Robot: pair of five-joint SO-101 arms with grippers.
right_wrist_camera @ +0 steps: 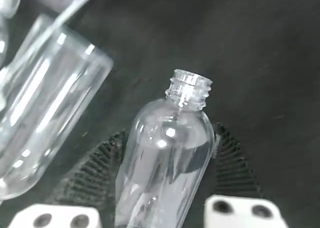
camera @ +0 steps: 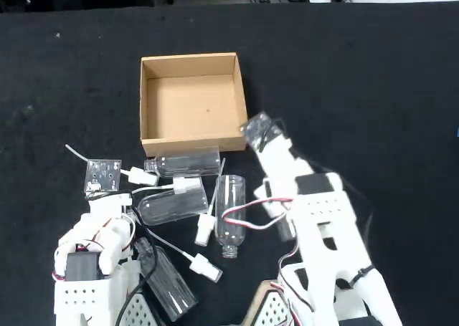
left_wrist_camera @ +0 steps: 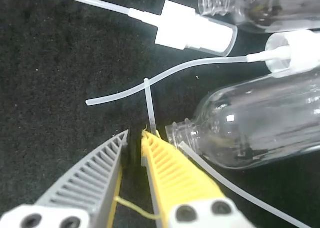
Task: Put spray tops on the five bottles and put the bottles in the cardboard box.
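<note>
**A:** so where are we?

**B:** our right gripper [right_wrist_camera: 170, 138] is clamped on a topless bottle [right_wrist_camera: 165, 163], right by the box [camera: 192, 142] corner. left gripper [left_wrist_camera: 134, 134] is cracked open, thin tube [left_wrist_camera: 149, 105] touching its yellow finger [left_wrist_camera: 170, 173].

**A:** and the rest?

**B:** other bottles [camera: 172, 204] lying loose near the box.

The uncapped bottle [right_wrist_camera: 165, 153] runs off the right wrist view's edge.

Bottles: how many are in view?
5 bottles: one in the right claw, one beside the cardboard box, two mid-table, one by the left arm. None seem hidden.
</note>
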